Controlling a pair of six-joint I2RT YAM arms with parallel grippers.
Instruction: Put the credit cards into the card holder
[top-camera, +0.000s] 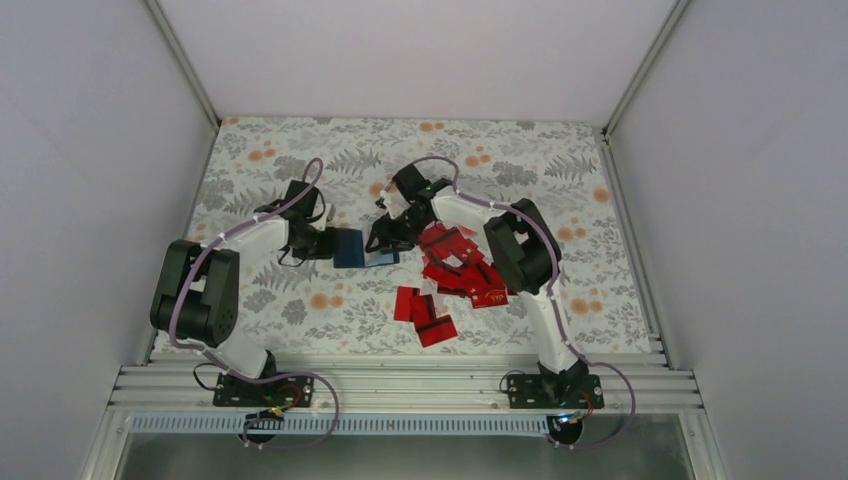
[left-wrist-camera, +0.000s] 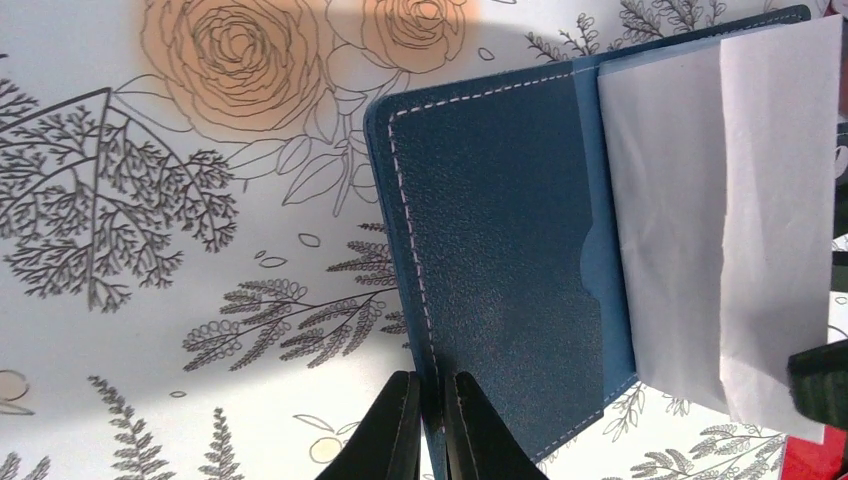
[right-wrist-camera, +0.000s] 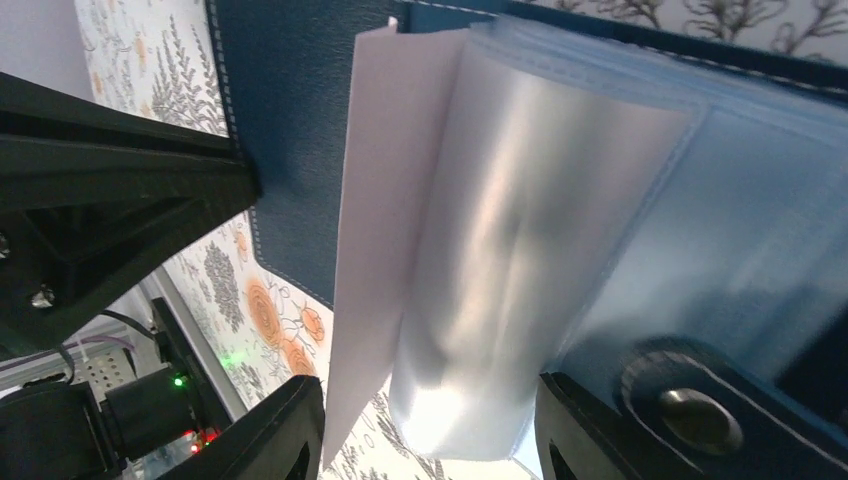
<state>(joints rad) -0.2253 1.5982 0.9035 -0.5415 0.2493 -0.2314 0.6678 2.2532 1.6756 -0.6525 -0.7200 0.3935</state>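
Observation:
The navy card holder (top-camera: 350, 248) lies open on the floral table, left of centre. My left gripper (top-camera: 322, 243) is shut on its left edge; in the left wrist view the fingertips (left-wrist-camera: 405, 420) pinch the stitched cover (left-wrist-camera: 490, 230). A white paper slip (left-wrist-camera: 730, 220) sticks out of the holder. My right gripper (top-camera: 385, 240) is open over the holder's right half; the white slip (right-wrist-camera: 385, 220) and clear plastic sleeves (right-wrist-camera: 520, 260) lie between its fingers (right-wrist-camera: 280, 430). The red credit cards (top-camera: 455, 270) lie scattered to the right, several more (top-camera: 425, 315) nearer the front.
White walls enclose the table on the left, back and right. A metal rail (top-camera: 400, 385) runs along the front edge by the arm bases. The right arm's elbow (top-camera: 520, 255) hangs over the card pile.

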